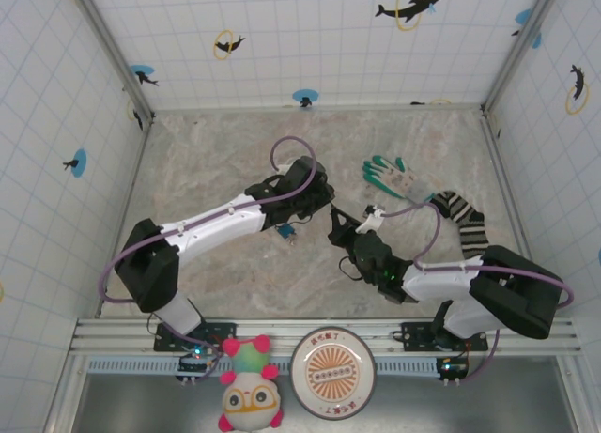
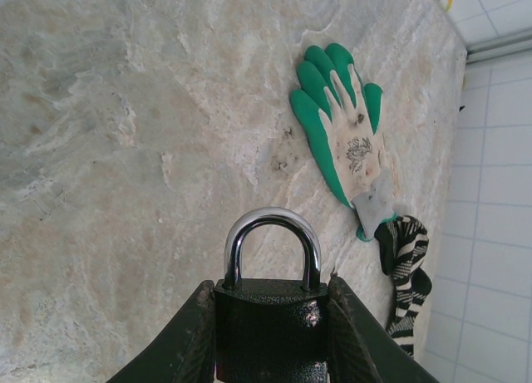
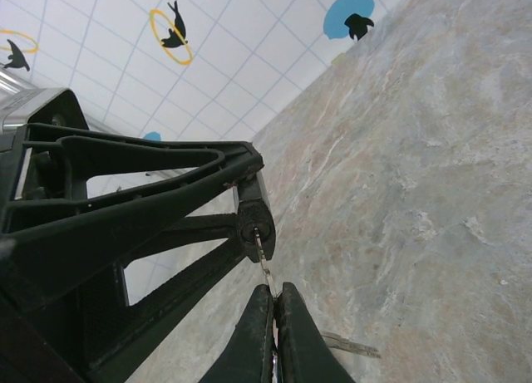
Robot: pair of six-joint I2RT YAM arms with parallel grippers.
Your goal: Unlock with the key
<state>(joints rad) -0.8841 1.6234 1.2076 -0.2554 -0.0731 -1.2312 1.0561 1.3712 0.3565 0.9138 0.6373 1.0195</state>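
Note:
A dark padlock (image 2: 270, 325) with a silver shackle (image 2: 272, 225) sits upright between my left gripper's (image 2: 270, 285) fingers, shackle closed. In the right wrist view the padlock's underside (image 3: 253, 221) faces me, and the key's silver blade (image 3: 264, 262) has its tip in the keyhole. My right gripper (image 3: 276, 304) is shut on the key; its head is hidden between the fingers. From above, the left gripper (image 1: 324, 209) and right gripper (image 1: 335, 224) meet tip to tip at the table's middle.
A green and white glove (image 1: 396, 177) (image 2: 345, 142) lies at the back right, a striped sock (image 1: 465, 222) (image 2: 405, 267) beside it. A second flat metal key (image 3: 349, 343) hangs beside my right gripper's fingers. Tiled walls enclose three sides.

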